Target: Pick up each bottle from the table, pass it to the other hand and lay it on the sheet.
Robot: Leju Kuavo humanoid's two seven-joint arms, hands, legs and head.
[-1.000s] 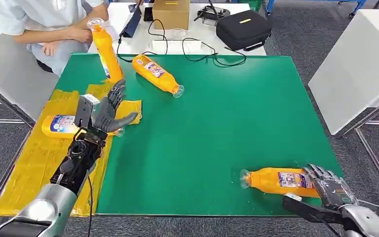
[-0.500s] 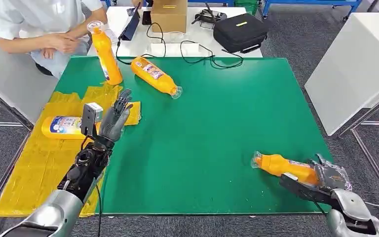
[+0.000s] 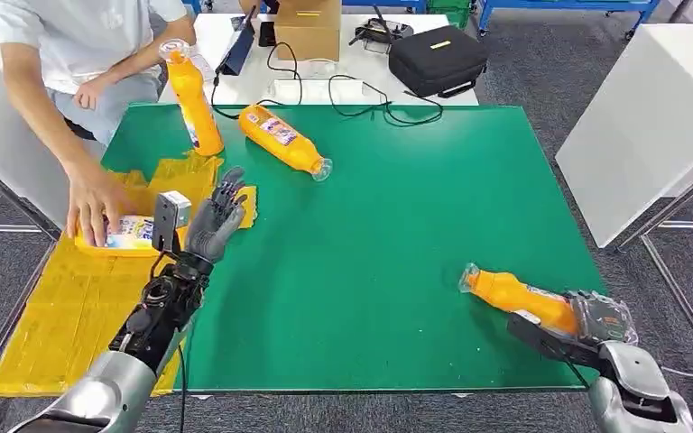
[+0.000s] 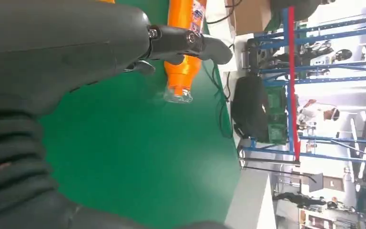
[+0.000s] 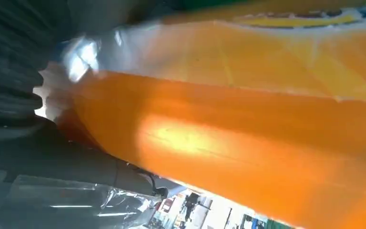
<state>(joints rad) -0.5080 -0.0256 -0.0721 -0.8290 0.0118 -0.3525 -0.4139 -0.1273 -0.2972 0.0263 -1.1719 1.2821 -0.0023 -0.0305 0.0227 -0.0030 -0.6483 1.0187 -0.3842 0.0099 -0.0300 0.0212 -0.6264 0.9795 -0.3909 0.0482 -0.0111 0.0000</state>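
Observation:
My right hand [image 3: 603, 321] grips an orange bottle [image 3: 514, 297] near the front right corner of the green table [image 3: 397, 216]; the bottle [image 5: 248, 129] sits close against the right wrist camera. My left hand [image 3: 217, 216] is held open above the table beside the yellow sheet [image 3: 54, 298], holding nothing. On the sheet lies another orange bottle [image 3: 131, 233], with a person's hand [image 3: 95, 207] on it. A third bottle [image 3: 284, 142] lies at the back of the table, also in the left wrist view as bottle [image 4: 183, 57]. A fourth bottle [image 3: 191, 99] stands upright at the back left.
A person [image 3: 72, 45] sits at the back left, reaching over the sheet. Behind the green table are a white table [image 3: 235, 54] with a cardboard box [image 3: 311, 25], cables and a black case [image 3: 438, 56]. Another white table [image 3: 659, 117] stands to the right.
My right hand closed on the bottle, turning its neck toward the centre. My left hand moved only a little. The person's hand reached down onto the bottle on the sheet.

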